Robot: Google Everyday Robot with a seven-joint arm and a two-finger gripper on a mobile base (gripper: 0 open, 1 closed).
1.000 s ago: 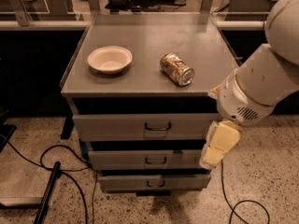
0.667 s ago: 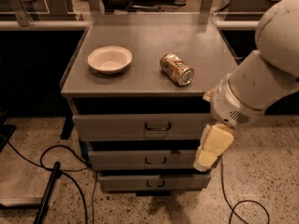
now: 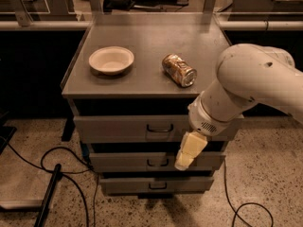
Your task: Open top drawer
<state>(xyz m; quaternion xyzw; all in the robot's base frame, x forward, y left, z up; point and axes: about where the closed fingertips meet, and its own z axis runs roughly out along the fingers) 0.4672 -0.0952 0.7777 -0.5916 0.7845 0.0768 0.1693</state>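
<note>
Speckled flooring [image 3: 265, 174] surrounds a grey metal cabinet [image 3: 147, 46]; its wide grey top drawer [image 3: 113, 128] sits shut. My cream gripper [image 3: 187, 154] has swung left, now below-right of the dark wire handle [image 3: 159, 127]. I cannot tell its grip state; reaching continues.

One high camera faces the cabinet [image 3: 147, 46] front, looking down from fairly near; the gripper [image 3: 183, 161] hangs right of centre

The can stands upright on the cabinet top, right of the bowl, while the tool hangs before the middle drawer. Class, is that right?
No: the camera view shows the can lying on its side, not upright. It is right of the bowl, and the tool hangs before the middle drawer.
</note>
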